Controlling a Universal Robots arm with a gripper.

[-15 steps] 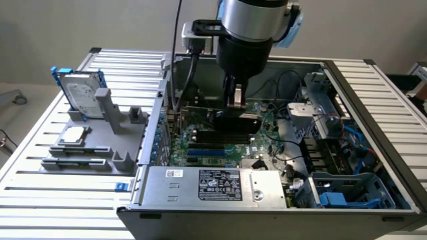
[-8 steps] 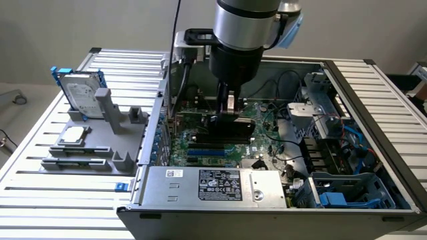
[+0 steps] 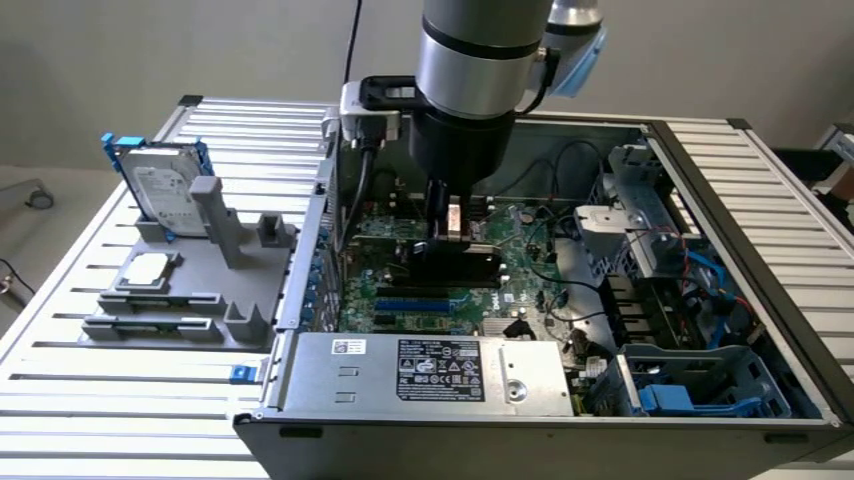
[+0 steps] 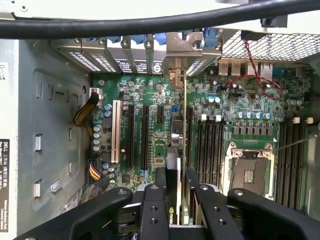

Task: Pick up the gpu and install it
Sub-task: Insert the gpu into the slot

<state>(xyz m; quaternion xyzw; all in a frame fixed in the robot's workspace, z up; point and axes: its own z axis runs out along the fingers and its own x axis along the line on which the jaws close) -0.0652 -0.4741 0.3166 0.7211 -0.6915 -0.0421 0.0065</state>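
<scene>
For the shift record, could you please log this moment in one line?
gripper: shut on gpu | gpu: edge-on over motherboard slots, inside open case | seated: cannot tell

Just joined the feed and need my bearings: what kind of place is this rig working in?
Likely a lab bench for robotic PC assembly: an open computer case on a slotted aluminium table, a grey parts fixture holding a hard drive beside it.

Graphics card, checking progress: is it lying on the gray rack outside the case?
No, the gripper holds the graphics card inside the open case, over the motherboard.
</scene>
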